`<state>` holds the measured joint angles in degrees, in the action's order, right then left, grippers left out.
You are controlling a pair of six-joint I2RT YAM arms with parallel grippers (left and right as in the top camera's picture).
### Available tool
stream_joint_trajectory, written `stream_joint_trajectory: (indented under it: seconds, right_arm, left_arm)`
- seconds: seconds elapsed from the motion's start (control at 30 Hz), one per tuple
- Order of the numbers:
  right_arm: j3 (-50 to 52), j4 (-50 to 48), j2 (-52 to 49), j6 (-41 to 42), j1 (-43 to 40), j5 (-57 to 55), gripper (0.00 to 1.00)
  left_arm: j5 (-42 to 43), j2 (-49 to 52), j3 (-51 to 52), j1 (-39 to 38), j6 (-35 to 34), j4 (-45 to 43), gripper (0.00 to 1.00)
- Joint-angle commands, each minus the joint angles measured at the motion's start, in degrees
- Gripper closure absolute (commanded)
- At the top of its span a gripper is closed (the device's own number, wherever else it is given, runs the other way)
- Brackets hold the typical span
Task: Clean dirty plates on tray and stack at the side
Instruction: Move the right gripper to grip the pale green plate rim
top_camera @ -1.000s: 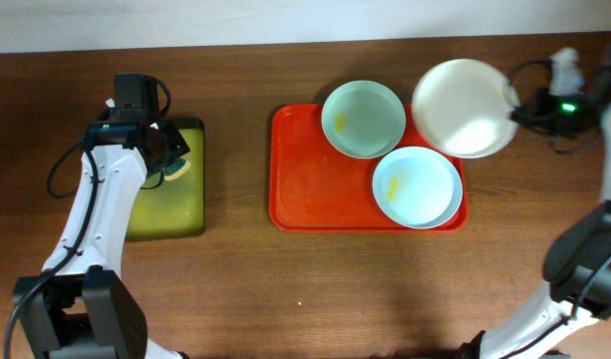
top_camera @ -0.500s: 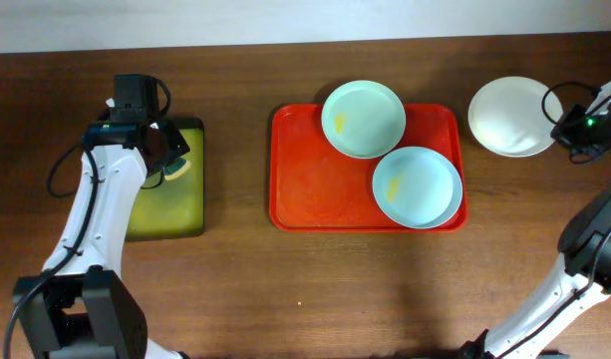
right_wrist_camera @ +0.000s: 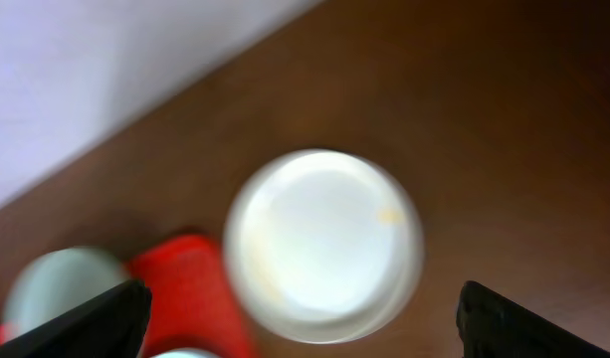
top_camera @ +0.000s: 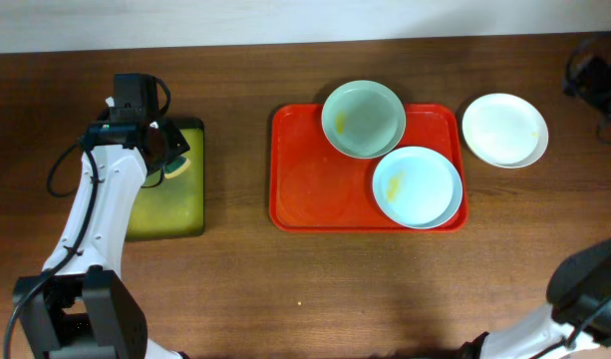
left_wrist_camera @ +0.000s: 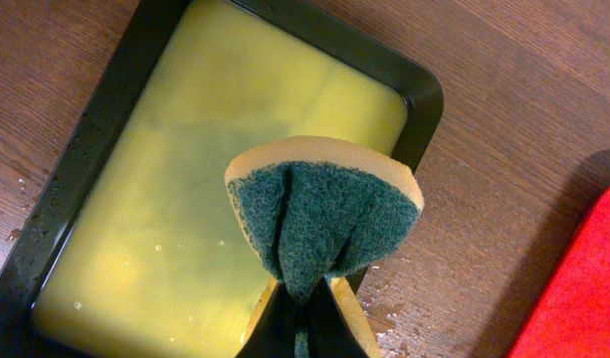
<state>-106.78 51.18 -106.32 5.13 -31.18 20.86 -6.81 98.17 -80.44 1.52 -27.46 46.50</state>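
The red tray (top_camera: pixel 315 184) holds a mint plate (top_camera: pixel 363 119) at its back edge and a blue plate (top_camera: pixel 417 186) at its front right, each with a yellow smear. A white plate (top_camera: pixel 504 130) lies on the table just right of the tray. My right gripper (top_camera: pixel 594 78) hovers at the far right back corner; the right wrist view shows it (right_wrist_camera: pixel 303 298) open above the white plate (right_wrist_camera: pixel 324 244), apart from it. My left gripper (left_wrist_camera: pixel 305 318) is shut on a folded green-and-yellow sponge (left_wrist_camera: pixel 324 214) above the yellow-green tray.
A black-rimmed yellow-green tray (top_camera: pixel 165 199) of liquid sits at the left; water drops dot the wood beside it. The table's back edge meets a pale wall (top_camera: pixel 285 20). Bare wood lies in front of both trays.
The white plate went from the right gripper's hold to lying on the table right of the red tray. The right gripper opened and drew back to the far corner. The left arm stayed still.
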Motion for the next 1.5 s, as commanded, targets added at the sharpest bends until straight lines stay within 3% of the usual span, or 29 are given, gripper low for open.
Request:
stream_joint_trajectory:
  seconds: [0.0, 0.1, 0.2, 0.3, 0.5, 0.6, 0.7, 0.87, 1.0, 1.17, 1.2, 1.23, 1.3, 1.37, 1.47]
  right_arm:
    - [0.26, 1.55, -0.28, 0.28, 8.15, 14.12, 0.01]
    - [0.50, 1.33, -4.37, 0.33, 19.93, 2.47, 0.01]
    - [0.50, 0.22, -10.14, 5.05, 28.50, -13.22, 0.09]
    - [0.50, -6.10, -17.31, 2.62, 34.07, -15.58, 0.14]
    - [0.50, -13.33, -26.97, 1.79, 35.30, -18.14, 0.25]
    - [0.50, -13.27, -28.20, 1.53, 35.30, -18.10, 0.51]
    - [0.48, -12.41, -28.52, 1.55, 35.36, -16.98, 0.96]
    - [-0.24, -6.56, -27.41, 1.57, 35.63, 0.28, 0.96]
    - [-0.33, 5.51, -25.38, 1.57, 37.92, 1.01, 0.96]
    - [-0.26, 10.78, -25.40, -0.26, 42.93, -3.32, 0.95]
    - [-0.26, 10.73, -25.40, -0.11, 43.87, -6.47, 0.85]
    - [-0.26, 10.01, -25.40, -0.13, 44.78, -8.76, 0.63]
    - [-0.26, 6.97, -25.42, -0.15, 45.44, -9.53, 0.55]
    - [-0.26, 4.02, -25.88, -0.22, 45.46, -9.57, 0.55]
    - [0.68, 2.36, -27.43, -0.39, 45.46, -9.55, 0.73]
  left_arm:
    - [0.22, -0.63, 0.15, -0.02, 0.52, -0.20, 1.00]
    - [0.22, -0.63, 0.15, -0.02, 0.52, -0.20, 1.00]
    - [0.22, -0.63, 0.15, -0.02, 0.52, -0.20, 1.00]
    - [0.22, -0.63, 0.15, -0.02, 0.50, -0.20, 1.00]
    - [1.07, -0.63, 0.17, -0.02, 0.52, -0.26, 1.00]
    - [1.07, -0.63, 0.17, -0.02, 0.52, -0.37, 1.00]
    - [1.07, -0.63, 0.17, -0.02, 0.52, -0.37, 1.00]
    - [1.07, -0.63, 0.17, -0.02, 0.52, -0.81, 1.00]
    - [1.07, -0.63, 0.17, -0.02, 0.52, -0.79, 1.00]
    - [1.07, -0.63, 0.17, -0.02, 0.52, -0.79, 1.00]
    - [1.07, -0.63, 0.17, -0.02, 0.52, -0.79, 1.00]
    - [1.07, -0.63, 0.17, -0.02, 0.52, -0.79, 1.00]
    - [1.07, -0.63, 0.17, -0.02, 0.52, -0.79, 1.00]
    - [1.07, -0.63, 0.37, -0.02, 0.55, -0.81, 1.00]
    - [1.07, -0.63, 1.57, -0.02, 0.52, -1.88, 1.00]
